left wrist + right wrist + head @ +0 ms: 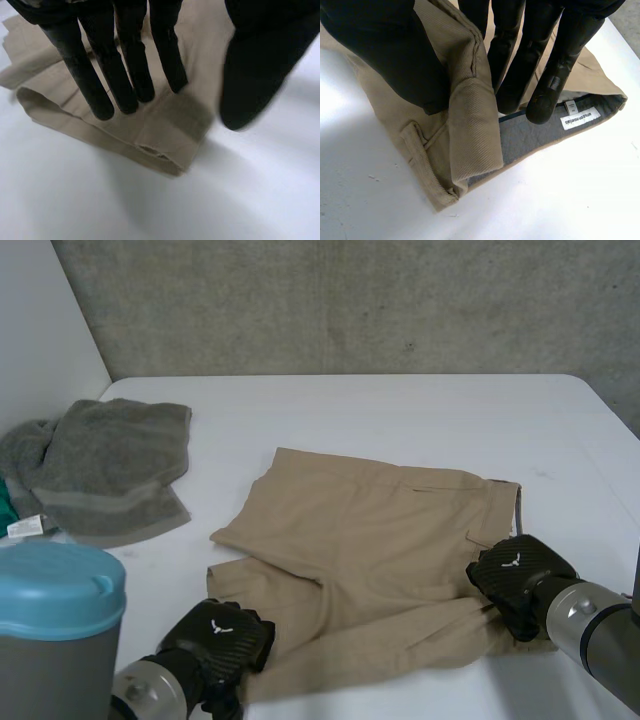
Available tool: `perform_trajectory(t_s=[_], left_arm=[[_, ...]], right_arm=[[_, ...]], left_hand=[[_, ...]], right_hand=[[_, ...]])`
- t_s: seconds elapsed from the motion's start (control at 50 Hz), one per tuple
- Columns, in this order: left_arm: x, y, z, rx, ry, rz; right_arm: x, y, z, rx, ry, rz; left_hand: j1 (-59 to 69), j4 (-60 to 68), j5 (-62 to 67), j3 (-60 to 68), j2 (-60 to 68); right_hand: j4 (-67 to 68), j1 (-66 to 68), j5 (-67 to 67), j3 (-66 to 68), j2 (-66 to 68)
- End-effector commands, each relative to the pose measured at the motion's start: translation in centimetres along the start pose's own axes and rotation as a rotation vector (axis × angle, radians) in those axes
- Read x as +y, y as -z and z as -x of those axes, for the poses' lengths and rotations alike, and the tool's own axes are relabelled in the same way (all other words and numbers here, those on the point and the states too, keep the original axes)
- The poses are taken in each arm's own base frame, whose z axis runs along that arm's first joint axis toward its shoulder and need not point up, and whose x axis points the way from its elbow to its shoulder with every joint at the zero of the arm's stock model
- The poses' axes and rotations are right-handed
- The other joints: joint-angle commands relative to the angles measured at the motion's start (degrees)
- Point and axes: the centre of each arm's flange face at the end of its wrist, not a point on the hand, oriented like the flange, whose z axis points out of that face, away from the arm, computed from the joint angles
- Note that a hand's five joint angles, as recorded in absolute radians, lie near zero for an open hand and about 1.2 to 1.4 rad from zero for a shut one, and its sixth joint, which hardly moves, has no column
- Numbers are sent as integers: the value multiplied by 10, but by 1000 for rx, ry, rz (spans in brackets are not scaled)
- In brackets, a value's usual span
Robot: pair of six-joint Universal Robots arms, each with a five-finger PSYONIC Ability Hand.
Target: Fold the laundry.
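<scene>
Tan shorts (370,540) lie spread on the white table (400,410), with the near leg folded over. My left hand (215,640) is at the near left leg hem. In the left wrist view its fingers (125,75) are straight just above the hem (165,125) and the thumb stands apart, so it is open and holds nothing. My right hand (515,580) is at the waistband on the right side. There its thumb (385,55) and fingers pinch a raised fold of the waistband (470,125). The grey lining and a white label (580,118) show beside it.
A crumpled grey towel (110,465) lies at the table's far left, with a bit of green cloth (5,505) and a white tag (25,527) beside it. The wall stands behind the table's far edge. Bare table lies in front of and to the right of the shorts.
</scene>
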Motion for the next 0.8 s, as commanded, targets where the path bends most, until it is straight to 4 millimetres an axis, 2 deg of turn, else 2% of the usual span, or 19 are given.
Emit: perform_trajectory(t_s=[0.02, 0.1, 0.14, 0.2, 0.28, 0.34, 0.4, 0.44, 0.46, 0.6, 0.8], left_arm=[[-14, -34, 11, -107, -2, -115], [-34, -47, 17, -147, -21, -200], [-55, -58, 22, -174, -56, -280], [-66, -73, 26, -189, -93, -303], [-55, -77, 17, -154, -122, -225], [-52, -68, 11, -127, -120, -199], [-60, -55, 12, -137, -117, -236], [-62, -49, 15, -145, -113, -249], [-63, -45, 15, -150, -121, -256], [-54, -43, 14, -149, -122, -219], [-36, -45, 7, -117, -137, -154]], right_arm=[[-5, -1, -4, 16, 2, -20], [-13, -2, -10, 40, 8, -50], [-18, -3, -13, 49, 7, -66], [-25, -6, -19, 69, -10, -92], [-23, -13, -18, 56, -23, -70], [-20, -14, -15, 43, -31, -63], [-16, -14, -15, 41, -37, -52], [-15, -14, -15, 40, -37, -47], [-15, -14, -15, 40, -37, -47], [-9, -13, -10, 27, -42, -29], [-6, -14, -9, 32, -43, -31]], left_hand=[[429, 437, 435, 436, 429], [429, 437, 435, 436, 429], [429, 437, 435, 436, 429], [429, 437, 435, 436, 429], [429, 437, 435, 436, 429], [429, 437, 435, 436, 429], [429, 437, 435, 436, 429], [206, 215, 213, 214, 207], [35, 43, 42, 43, 36], [-7, 1, 0, 0, -6], [13, 22, 20, 21, 14]], right_hand=[[118, 229, 140, 117, 123], [118, 229, 140, 117, 123], [118, 229, 140, 117, 123], [118, 229, 140, 117, 123], [118, 229, 140, 117, 123], [118, 229, 140, 117, 123], [118, 229, 140, 117, 123], [118, 229, 140, 117, 123], [118, 229, 140, 117, 123], [118, 229, 140, 117, 123], [118, 229, 140, 117, 123]])
